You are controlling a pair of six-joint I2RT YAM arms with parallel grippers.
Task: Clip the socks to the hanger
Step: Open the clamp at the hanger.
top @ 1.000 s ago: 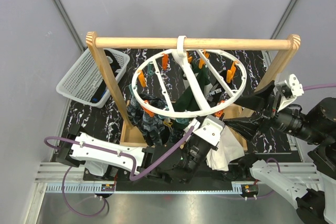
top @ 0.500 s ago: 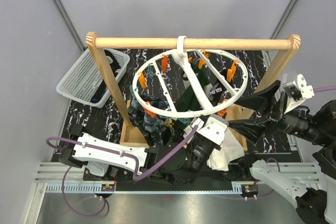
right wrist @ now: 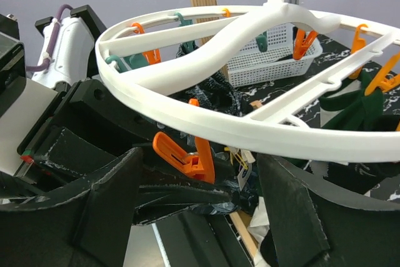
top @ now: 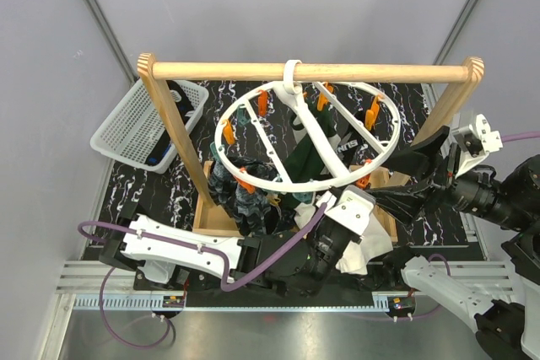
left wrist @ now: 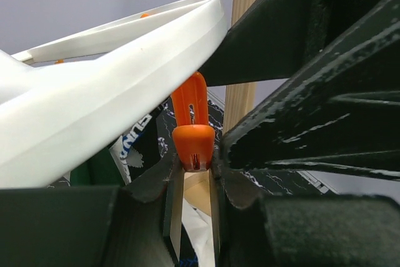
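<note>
The hanger (top: 278,181), a white ring with orange pegs, hangs from the wooden rail. A mottled teal sock (top: 240,198), a dark green sock (top: 304,158) and a black sock (top: 346,147) hang from it. My left gripper (top: 358,197) is under the ring's near right edge. In the left wrist view it (left wrist: 195,179) is shut on the lower end of an orange peg (left wrist: 192,130) under the ring (left wrist: 94,110). My right gripper (top: 411,181) is open and empty, just right of that peg (right wrist: 187,154), with its fingers (right wrist: 112,204) spread below the ring (right wrist: 206,123).
The wooden rail (top: 253,68) stands on side posts and a wooden base. A white mesh basket (top: 139,124) sits at the back left. A white cloth (top: 367,242) lies beside the base under the left wrist. The table top is black marbled.
The ring has swung slightly to the right. My left gripper has moved slightly right with the peg. My right gripper has risen slightly and is still open but closing.
</note>
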